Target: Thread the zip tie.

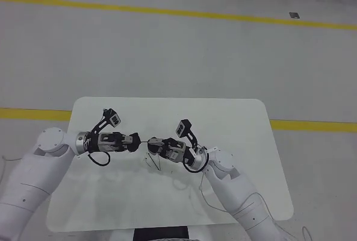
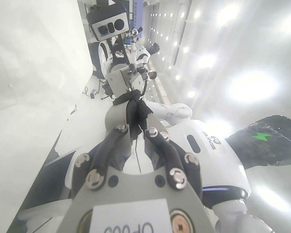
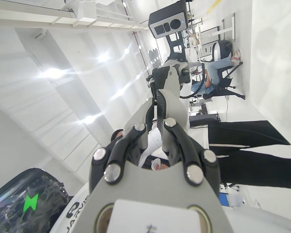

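The left jaws are pinched shut on one end of the thin dark zip tie point(image 1: 141, 143); the right jaws, pointing straight at them, clamp its other end. The tie spans the short gap between both, above the white desk point(image 1: 238, 120)

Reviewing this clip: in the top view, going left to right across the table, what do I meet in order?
Left end effector → zip tie, a thin dark line bridging the gap → right end effector → bare right part of the table.
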Controlling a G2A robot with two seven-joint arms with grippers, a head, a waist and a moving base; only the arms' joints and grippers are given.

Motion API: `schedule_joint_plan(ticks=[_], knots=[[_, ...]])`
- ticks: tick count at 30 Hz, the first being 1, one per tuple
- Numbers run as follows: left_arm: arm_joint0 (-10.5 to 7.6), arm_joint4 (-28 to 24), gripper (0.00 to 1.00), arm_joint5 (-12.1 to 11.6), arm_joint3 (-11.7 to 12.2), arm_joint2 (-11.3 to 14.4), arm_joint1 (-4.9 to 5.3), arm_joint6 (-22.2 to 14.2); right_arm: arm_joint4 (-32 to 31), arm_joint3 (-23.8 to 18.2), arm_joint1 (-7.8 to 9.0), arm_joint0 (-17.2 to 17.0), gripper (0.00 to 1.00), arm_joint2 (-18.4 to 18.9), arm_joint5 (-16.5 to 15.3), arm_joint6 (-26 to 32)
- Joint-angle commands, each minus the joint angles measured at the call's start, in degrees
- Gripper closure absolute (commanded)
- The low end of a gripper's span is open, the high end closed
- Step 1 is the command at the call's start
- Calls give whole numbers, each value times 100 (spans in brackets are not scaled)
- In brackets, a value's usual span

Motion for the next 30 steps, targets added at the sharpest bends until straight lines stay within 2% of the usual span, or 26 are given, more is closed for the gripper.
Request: schedule_joint_plan(ticks=[1, 11, 12, 13, 15, 16, 30], knots=[[0, 0, 100, 0, 0, 0, 0, 0, -8, -3, 3, 1, 100, 0, -1, -5], [0, 0, 100, 0, 0, 0, 0, 0, -21, -15, 20, -1, 100, 0, 5, -16], [0, 0, 100, 0, 0, 0, 0, 0, -15, -14, 21, -1, 91, 0, 8, -15], [0, 0, 100, 0, 0, 0, 0, 0, -11, -13, 22, -1, 76, -1, 9, -16], [0, 0, 100, 0, 0, 0, 0, 0, -10, -13, 24, -1, 64, -3, 6, -20], [0, 0, 100, 0, 0, 0, 0, 0, -15, -14, 26, 2, 61, -7, 8, -16], [0, 0, 100, 0, 0, 0, 0, 0, -15, -10, 35, 39, 73, -60, -8, 39]])
